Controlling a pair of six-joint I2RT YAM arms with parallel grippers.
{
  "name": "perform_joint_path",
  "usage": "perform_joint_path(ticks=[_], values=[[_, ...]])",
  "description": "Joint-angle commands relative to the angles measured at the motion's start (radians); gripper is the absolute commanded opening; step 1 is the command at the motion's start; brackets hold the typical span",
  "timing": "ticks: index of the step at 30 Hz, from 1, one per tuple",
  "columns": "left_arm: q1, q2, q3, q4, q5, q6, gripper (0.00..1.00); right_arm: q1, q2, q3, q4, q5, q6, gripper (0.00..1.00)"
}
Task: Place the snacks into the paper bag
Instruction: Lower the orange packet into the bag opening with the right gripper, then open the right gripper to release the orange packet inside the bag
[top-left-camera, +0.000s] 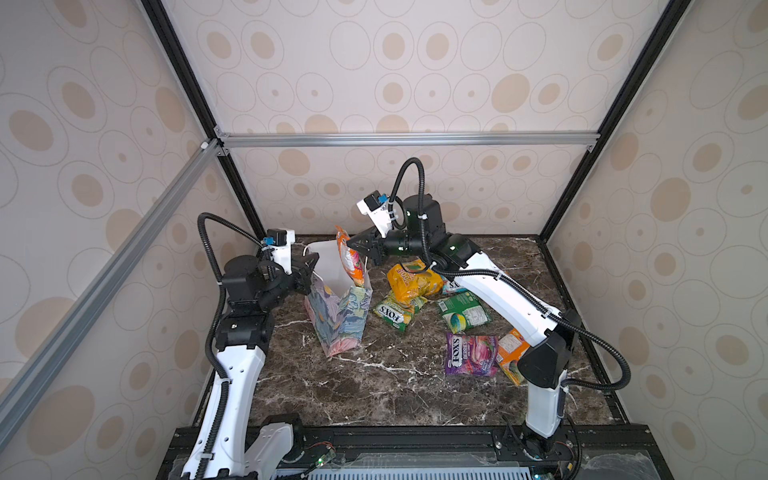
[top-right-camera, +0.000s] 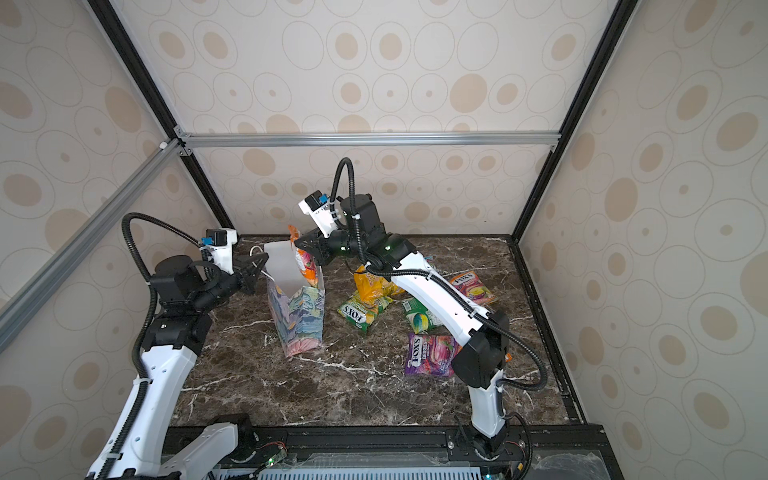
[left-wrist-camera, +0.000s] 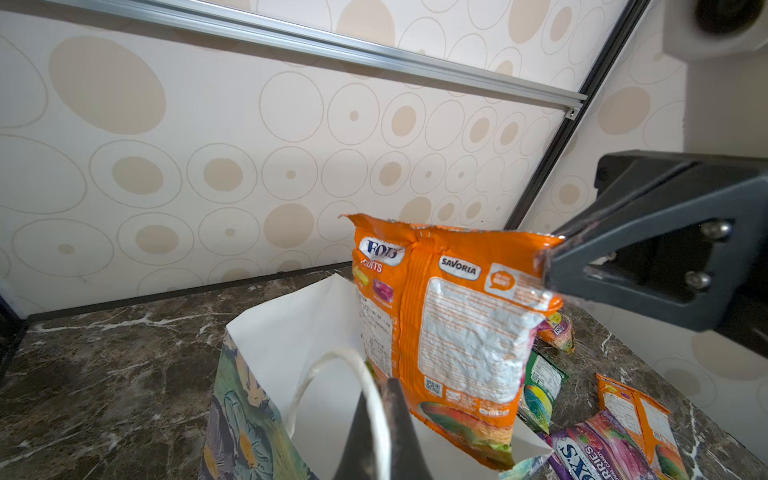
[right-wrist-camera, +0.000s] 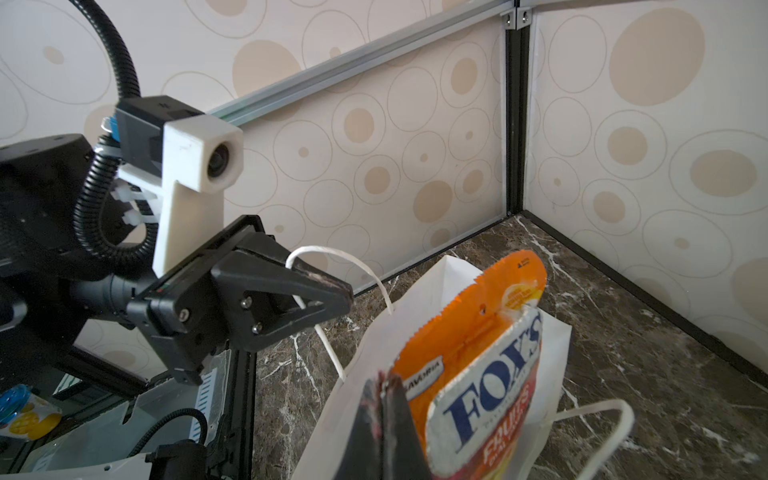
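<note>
Holding the orange packet (left-wrist-camera: 449, 332) by a corner in the clamped right claw (left-wrist-camera: 547, 266), partly inside the paper bag (top-left-camera: 336, 324), left claw (right-wrist-camera: 347, 297) pinched shut on the cord handle (right-wrist-camera: 332, 252) (steadying it, seemingly); next: lower slightly, release, fetch other packets (top-left-camera: 471, 355) off the desk (top-left-camera: 374, 395).

The paper bag (top-left-camera: 337, 322) stands left of the loose snacks (top-left-camera: 412, 283) (1 packet (top-left-camera: 351, 258) partly inside it).

I see dark marble table (top-left-camera: 374, 386). bag (top-left-camera: 338, 320) upright at 9 o'clock of centre. yellow packet (top-left-camera: 411, 282) at 12, overlapping green FOX'S packet (top-left-camera: 397, 311) near centre. second green packet (top-left-camera: 463, 313) at 2. purple packet (top-left-camera: 471, 353) at 4, orange packet (top-left-camera: 511, 353) just beyond.
</note>
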Motion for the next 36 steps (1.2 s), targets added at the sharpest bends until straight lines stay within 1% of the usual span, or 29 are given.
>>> perform_joint_path(ticks=[1,4,9,18,26,28,32,36], values=[[0.009,-0.004,0.007,0.015,0.003,0.008,0.00,0.010,-0.017,0.006,0.065,0.021,-0.035,0.00],[0.009,-0.006,0.007,0.013,-0.001,0.010,0.00,0.010,-0.014,-0.003,0.060,0.035,-0.043,0.00],[0.009,-0.006,0.007,0.012,-0.001,0.011,0.00,0.013,-0.028,-0.064,0.095,0.063,-0.035,0.00],[0.009,-0.010,0.007,0.010,-0.009,0.013,0.00,0.015,-0.029,-0.102,0.123,0.050,-0.033,0.00],[0.009,-0.013,0.006,0.011,-0.009,0.014,0.00,0.018,-0.030,-0.154,0.185,0.032,0.022,0.00],[0.008,-0.014,0.005,0.012,-0.009,0.014,0.00,0.018,-0.027,-0.156,0.194,0.029,0.028,0.04],[0.008,-0.014,0.006,0.010,-0.010,0.016,0.00,0.022,-0.020,-0.153,0.195,0.033,0.038,0.08],[0.009,-0.017,0.006,0.009,-0.012,0.016,0.00,0.023,-0.018,-0.157,0.196,0.026,0.042,0.15]])
